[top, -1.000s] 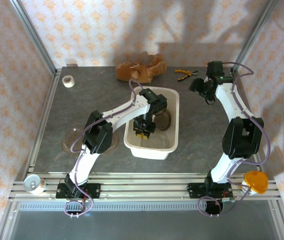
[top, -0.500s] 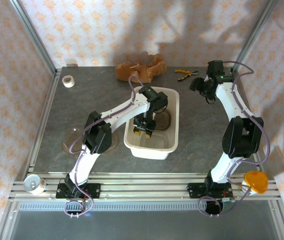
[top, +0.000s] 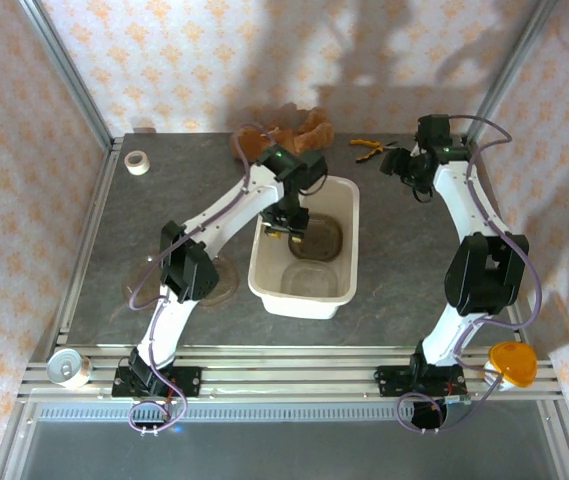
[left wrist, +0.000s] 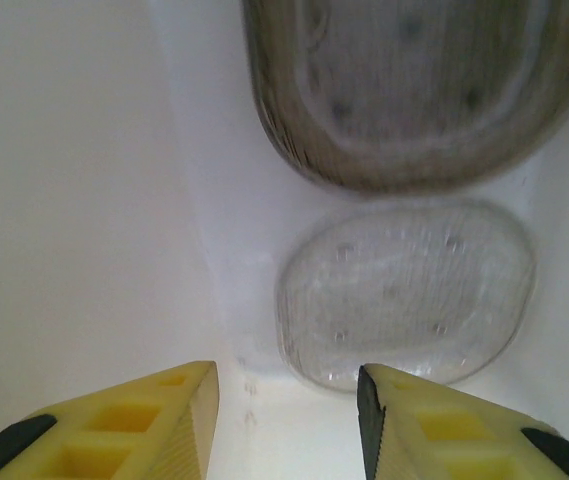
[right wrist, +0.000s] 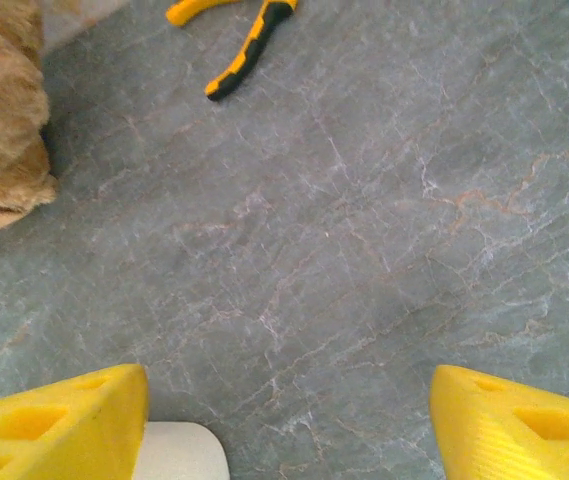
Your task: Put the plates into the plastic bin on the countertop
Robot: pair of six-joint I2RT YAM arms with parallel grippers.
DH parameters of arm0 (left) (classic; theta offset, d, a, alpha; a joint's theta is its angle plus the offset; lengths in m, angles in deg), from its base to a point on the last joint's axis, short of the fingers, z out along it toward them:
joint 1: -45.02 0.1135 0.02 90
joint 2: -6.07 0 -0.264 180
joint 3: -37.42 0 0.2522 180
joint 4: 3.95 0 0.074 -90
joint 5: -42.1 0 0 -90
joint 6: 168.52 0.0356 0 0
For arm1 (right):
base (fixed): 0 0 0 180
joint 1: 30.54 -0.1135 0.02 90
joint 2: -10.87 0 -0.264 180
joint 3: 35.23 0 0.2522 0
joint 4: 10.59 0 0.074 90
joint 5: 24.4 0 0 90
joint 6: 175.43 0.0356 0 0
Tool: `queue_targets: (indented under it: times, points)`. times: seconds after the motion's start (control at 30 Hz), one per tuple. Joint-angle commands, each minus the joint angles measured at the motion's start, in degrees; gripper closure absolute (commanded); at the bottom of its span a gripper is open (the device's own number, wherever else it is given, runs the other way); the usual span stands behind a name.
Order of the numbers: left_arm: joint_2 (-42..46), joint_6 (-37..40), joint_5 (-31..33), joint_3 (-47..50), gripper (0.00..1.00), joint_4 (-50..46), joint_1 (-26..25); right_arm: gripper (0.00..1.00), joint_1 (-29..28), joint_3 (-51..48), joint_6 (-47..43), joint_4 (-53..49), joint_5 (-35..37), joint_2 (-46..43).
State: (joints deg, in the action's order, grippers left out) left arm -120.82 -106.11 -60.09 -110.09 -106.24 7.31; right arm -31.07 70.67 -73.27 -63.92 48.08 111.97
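Plates, two of them, lie flat on the floor of the plastic bin (top: 299, 303).

- left gripper (left wrist: 286, 400): down inside the bin towards its far end. Yellow fingers (left wrist: 179, 400) stand apart, with nothing between them and touching nothing.
- Wrist view, twelve o'clock from the tips: the clear plate (left wrist: 404, 290), and past it the darker plate (left wrist: 414, 90), which is brown-tinted. Their rims are close; I cannot tell if they touch.
- From above, the darker plate fills the far half of the bin floor and the clear plate the near half.
- The bin sits mid-countertop (top: 404, 270), long side running near to far.
- third plate (top: 221, 290): on the countertop at nine o'clock from the bin, just beside it, partly under the left arm's elbow.
- right gripper (right wrist: 289, 420): well apart, at two o'clock from the bin, over bare stone. Its fingers are spread wide and empty.
- yellow-handled pliers (right wrist: 239, 40): on the countertop at eleven o'clock from that gripper.
- brown plush toy (top: 294, 135): at the far edge, twelve o'clock from the bin.
- white tape roll (top: 136, 162): in the far-left corner, at ten o'clock.
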Motion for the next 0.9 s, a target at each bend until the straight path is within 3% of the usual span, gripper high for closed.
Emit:
queue_targets:
  times: [0.0, 0.13, 0.47, 0.87]
  points:
    - [3.59, -2.33, 2.47, -4.92, 0.56, 1.49, 3.06, 0.26, 0.35, 2.89, -0.56, -0.13, 1.26, 0.86]
    - [7.88, -6.23, 2.42, -1.68, 0.55, 4.76, 6.99, 0.26, 0.35, 3.83, -0.19, 0.15, 1.07, 0.85]
    - [28.21, -15.95, 5.54, 27.00, 0.52, 18.73, 18.11, 0.26, 0.36, 4.89, 1.18, 0.73, -0.05, 2.08]
    - [41.89, -27.93, 8.23, 57.02, 0.42, 24.53, 21.74, 0.26, 0.18, 7.24, 1.47, 0.00, -0.89, 4.80]
